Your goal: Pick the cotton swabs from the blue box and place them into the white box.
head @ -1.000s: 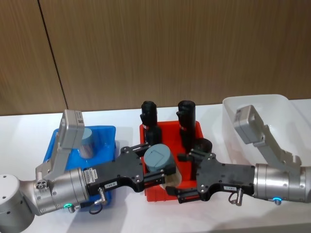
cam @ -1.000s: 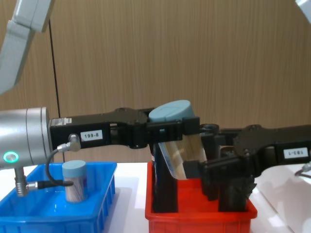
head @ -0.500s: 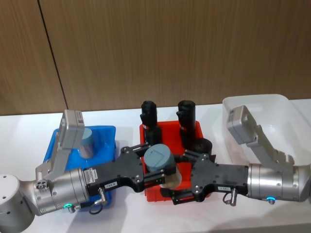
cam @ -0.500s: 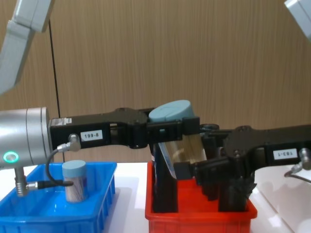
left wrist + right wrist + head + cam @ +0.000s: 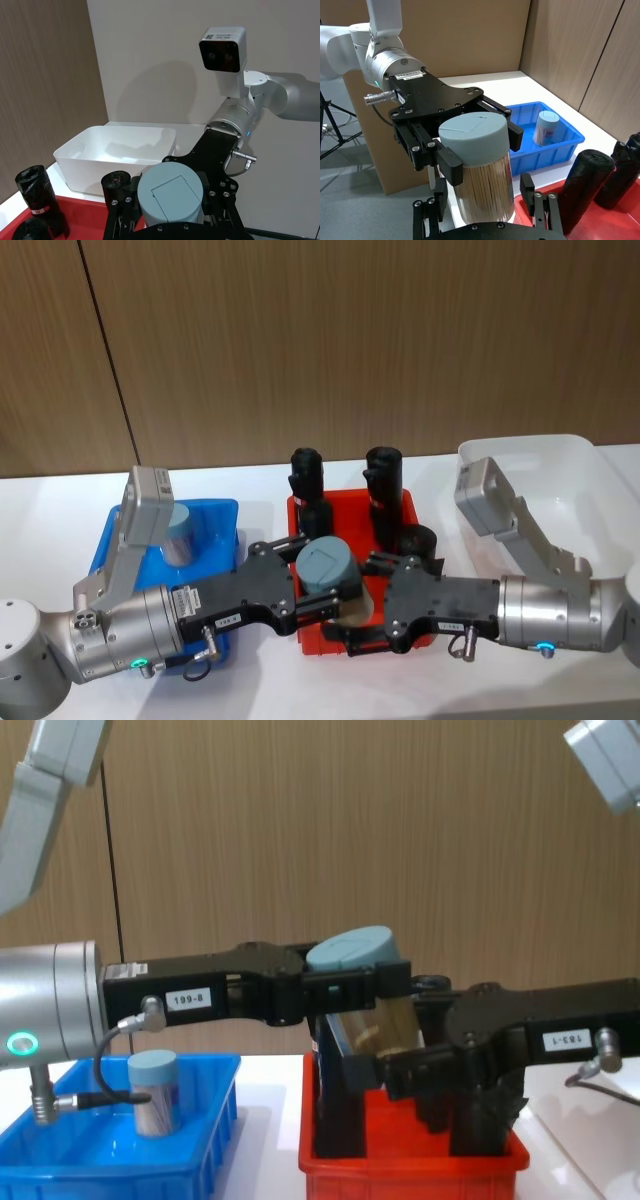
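**Right gripper closer in on the held tub**

Compared with a second ago, finds the right gripper (image 5: pixel 372 598) shifted left toward the left arm, forearm and wrist camera along with it. Finds the held tub and the bins as they were.

Nearest the robot, the left gripper (image 5: pixel 312 580). Reaches in from the left. Clamps the cotton swabs tub (image 5: pixel 327 567) at its pale blue-grey lid. Holds it off the worktop (image 5: pixel 40 510), slightly tilted in the chest view, above the front part of the red bin (image 5: pixel 404 508). Shows pale swab sticks through the clear wall.

Right beside it, the right gripper. Comes in from the right, spread wide. Sets its fingers (image 5: pixel 538 207) on either side of the tub's lower body, below the left gripper's hold. Cannot tell whether they touch the tub.

Farther left, the blue box (image 5: pixel 215 515). Sits on the worktop beside the red bin. Carries a second tub (image 5: pixel 153 1092), upright, lid on, partly hidden in the head view by the left arm's camera housing.

Farther back in the red bin, black rolls (image 5: pixel 305 475). Stand upright along the rear, behind the held tub.

To the right, the white box (image 5: pixel 590 455). Stands on the worktop next to the red bin, behind the right arm, well apart from both tubs.

Behind everything, a brown wood-panel wall (image 5: pixel 300 340).
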